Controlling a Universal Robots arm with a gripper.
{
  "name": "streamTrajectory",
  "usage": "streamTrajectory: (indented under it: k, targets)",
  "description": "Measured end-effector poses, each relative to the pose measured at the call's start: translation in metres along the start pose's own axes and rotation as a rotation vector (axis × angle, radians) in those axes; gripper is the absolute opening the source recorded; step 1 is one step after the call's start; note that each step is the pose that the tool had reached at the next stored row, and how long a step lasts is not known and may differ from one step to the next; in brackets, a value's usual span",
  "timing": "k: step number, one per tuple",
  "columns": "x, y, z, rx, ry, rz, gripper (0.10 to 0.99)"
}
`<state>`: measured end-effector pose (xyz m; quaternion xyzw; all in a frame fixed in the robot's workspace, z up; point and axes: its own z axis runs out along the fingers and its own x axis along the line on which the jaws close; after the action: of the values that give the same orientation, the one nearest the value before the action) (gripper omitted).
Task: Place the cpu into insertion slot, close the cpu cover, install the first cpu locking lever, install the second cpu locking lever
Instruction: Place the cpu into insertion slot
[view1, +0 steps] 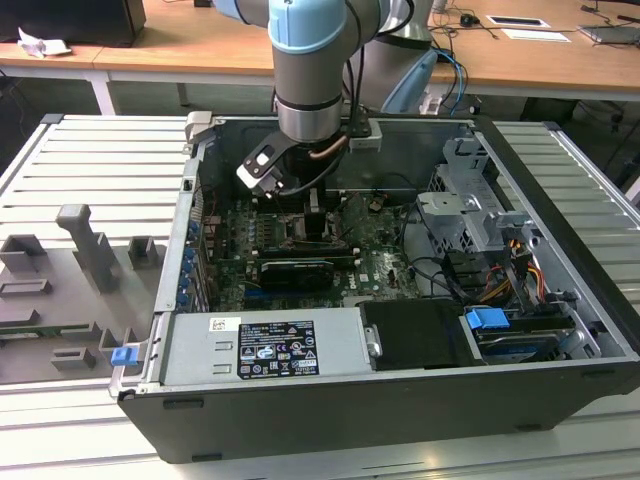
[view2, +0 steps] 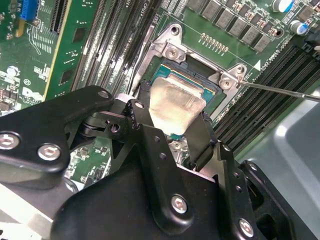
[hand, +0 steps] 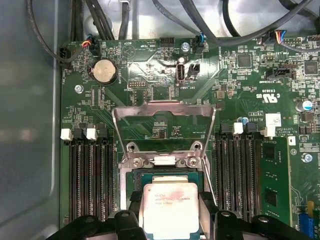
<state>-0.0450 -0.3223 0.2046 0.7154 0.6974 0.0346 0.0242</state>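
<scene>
In the first wrist view, between the memory slots (hand: 90, 180) at the circuit board's (hand: 150, 75) middle, the gripper's (hand: 170, 201) fingers (hand: 132, 199) pinch the cpu (hand: 169, 212) by opposite edges, right over the insertion slot (hand: 127, 176). The cpu cover (hand: 165, 106) stands tilted open, hinged at the slot's rim.

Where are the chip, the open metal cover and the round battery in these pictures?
chip (hand: 169, 207): first wrist view, middle of its silver top.
metal cover (hand: 165, 106): first wrist view, bar opposite its hinge.
round battery (hand: 104, 71): first wrist view, centre of its face.
</scene>
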Motion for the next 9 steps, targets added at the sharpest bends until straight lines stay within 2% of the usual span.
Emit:
streamTrajectory:
  k: [5,9]
  targets:
    - [0.0008,-0.0002,0.0022,0.000,-0.0004,0.000,0.529]
    - [0.0009,-0.0003,0.0032,0.000,-0.0051,0.000,0.529]
